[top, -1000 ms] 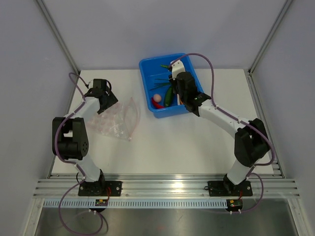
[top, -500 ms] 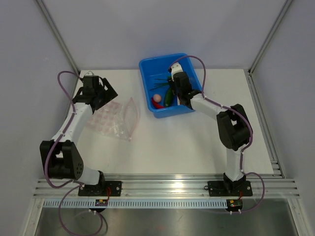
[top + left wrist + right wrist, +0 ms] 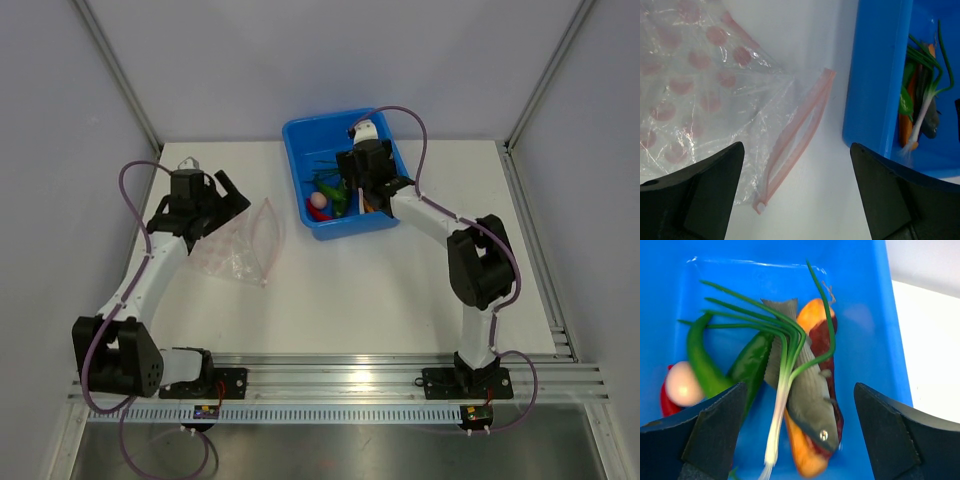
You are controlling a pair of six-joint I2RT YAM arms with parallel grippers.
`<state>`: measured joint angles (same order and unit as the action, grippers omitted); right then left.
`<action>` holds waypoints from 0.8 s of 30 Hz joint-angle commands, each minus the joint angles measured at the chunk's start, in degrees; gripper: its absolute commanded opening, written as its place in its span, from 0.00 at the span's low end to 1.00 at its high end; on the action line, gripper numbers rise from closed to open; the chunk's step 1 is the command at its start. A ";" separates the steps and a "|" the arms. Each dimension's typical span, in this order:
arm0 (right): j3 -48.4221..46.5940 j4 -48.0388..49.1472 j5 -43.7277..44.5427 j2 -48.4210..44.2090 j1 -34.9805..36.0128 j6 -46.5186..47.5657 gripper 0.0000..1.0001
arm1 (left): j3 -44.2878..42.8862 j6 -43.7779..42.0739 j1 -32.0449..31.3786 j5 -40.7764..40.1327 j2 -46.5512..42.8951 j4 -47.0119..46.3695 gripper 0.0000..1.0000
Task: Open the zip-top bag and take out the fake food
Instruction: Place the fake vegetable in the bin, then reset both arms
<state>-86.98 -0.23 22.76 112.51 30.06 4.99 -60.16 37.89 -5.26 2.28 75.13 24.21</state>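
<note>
Here the left pincer [image 3: 796, 150] and right pincer [image 3: 800, 387] gape wide, empty.

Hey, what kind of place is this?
Likely a robot test cell: left arm and right arm bolted to an aluminium rail, a white table walled by grey panels, fake food in a blue tub.

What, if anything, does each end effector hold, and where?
Nothing is held: left end effector open near the zip-top bag, right end effector open above the fake food.
</note>
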 commanded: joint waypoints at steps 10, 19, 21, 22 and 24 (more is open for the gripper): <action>11.62 -17.17 -0.26 -30.48 0.26 -32.76 1.00 | 8.13 1.84 -2.12 6.59 -23.17 -5.93 0.99; 32.38 -16.81 -0.88 -63.35 0.35 -35.93 0.99 | 14.10 -0.44 -3.18 7.38 -38.21 -4.08 0.99; 34.24 -19.80 -0.79 -69.58 0.43 -35.67 0.99 | 16.29 -1.32 -3.27 7.38 -41.88 -2.85 0.99; 36.33 -20.77 -0.79 -71.44 0.35 -35.58 1.00 | 17.17 -1.67 -3.27 7.47 -43.13 -2.41 0.99; 38.80 -22.53 -0.79 -76.81 0.43 -35.58 0.99 | 19.98 -2.55 -3.18 7.65 -47.25 -2.06 0.99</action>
<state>-51.31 -19.16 22.35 40.40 30.17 -29.23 -43.40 37.63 -8.25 7.79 31.92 21.34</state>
